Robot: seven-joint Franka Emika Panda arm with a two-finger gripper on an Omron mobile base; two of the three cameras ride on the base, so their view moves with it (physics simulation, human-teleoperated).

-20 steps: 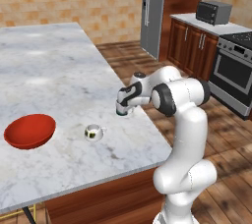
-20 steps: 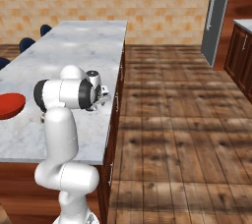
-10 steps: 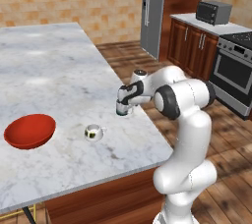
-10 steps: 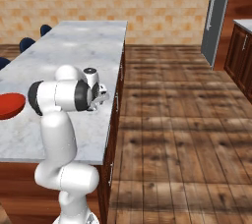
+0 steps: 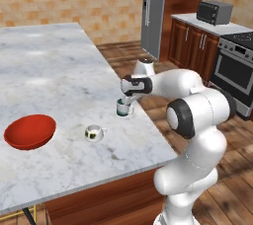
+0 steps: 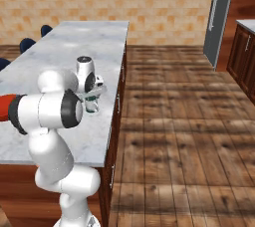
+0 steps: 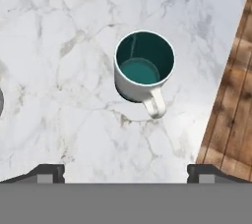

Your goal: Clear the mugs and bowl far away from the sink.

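The silvery-white cylindrical mug [image 5: 123,108] [image 6: 91,104] [image 7: 142,70], dark green inside, stands upright on the marble counter [image 5: 49,61] close to its right edge. My gripper [image 5: 127,99] [image 6: 94,93] [image 7: 125,171] hangs just above this mug, open, with nothing between its fingertips [image 7: 47,171]. The mug's handle points toward the hand. A squat white mug [image 5: 94,132] with a dark yellowish mark sits a little to the left. Farther left lies the wide red bowl [image 5: 30,131] [image 6: 4,107]. The sink is out of view.
The counter's edge [image 5: 146,120] runs just right of the cylindrical mug, with wooden floor [image 7: 231,95] below. A steel fridge [image 5: 153,7], a stove [image 5: 237,71] and a microwave [image 5: 215,12] stand at the back right. Blue chairs [image 6: 30,43] line the counter's left side.
The hand has risen slightly off the cylindrical mug, which stays on the counter. The arm's elbow has shifted a little.
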